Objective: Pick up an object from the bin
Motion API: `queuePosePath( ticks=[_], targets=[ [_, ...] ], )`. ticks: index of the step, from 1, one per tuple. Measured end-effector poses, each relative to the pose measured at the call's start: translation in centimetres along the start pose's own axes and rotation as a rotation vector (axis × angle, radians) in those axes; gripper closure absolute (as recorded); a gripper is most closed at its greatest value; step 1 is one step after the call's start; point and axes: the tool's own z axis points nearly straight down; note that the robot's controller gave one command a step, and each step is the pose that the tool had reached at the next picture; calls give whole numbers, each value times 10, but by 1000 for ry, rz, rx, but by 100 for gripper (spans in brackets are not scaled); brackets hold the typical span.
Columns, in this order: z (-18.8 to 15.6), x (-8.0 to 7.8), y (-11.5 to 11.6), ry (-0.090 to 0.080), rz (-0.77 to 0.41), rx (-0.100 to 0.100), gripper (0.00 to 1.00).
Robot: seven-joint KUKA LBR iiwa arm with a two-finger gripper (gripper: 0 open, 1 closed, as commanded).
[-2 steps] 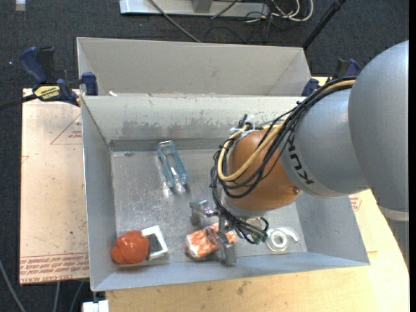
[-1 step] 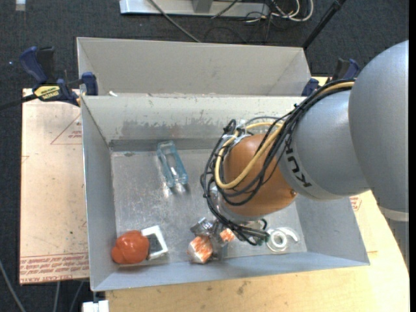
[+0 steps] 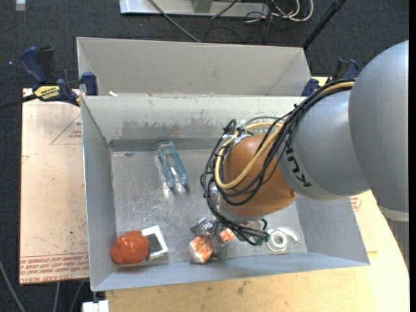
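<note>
The gripper [image 3: 209, 231] sits low in the lower middle of the frame, just over a small crumpled orange-and-silver thing [image 3: 201, 251] on the bin [image 3: 97, 194] floor. Whether it is open or closed, I cannot tell. This looks like the grasping step. The next move calls for a firm hold and a straight lift.

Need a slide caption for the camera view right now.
Gripper low over a crumpled orange-and-silver wrapper by the bin's near wall; white ring beside it, red ball in a near corner.
</note>
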Motion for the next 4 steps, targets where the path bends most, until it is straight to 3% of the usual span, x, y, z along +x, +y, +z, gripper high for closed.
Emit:
queuePosePath(
  ticks=[2, 4],
  targets=[
    [-26, 2, 1, 7, 0, -3, 100],
    [-50, 0, 1, -3, 1, 2, 100]
  ],
)
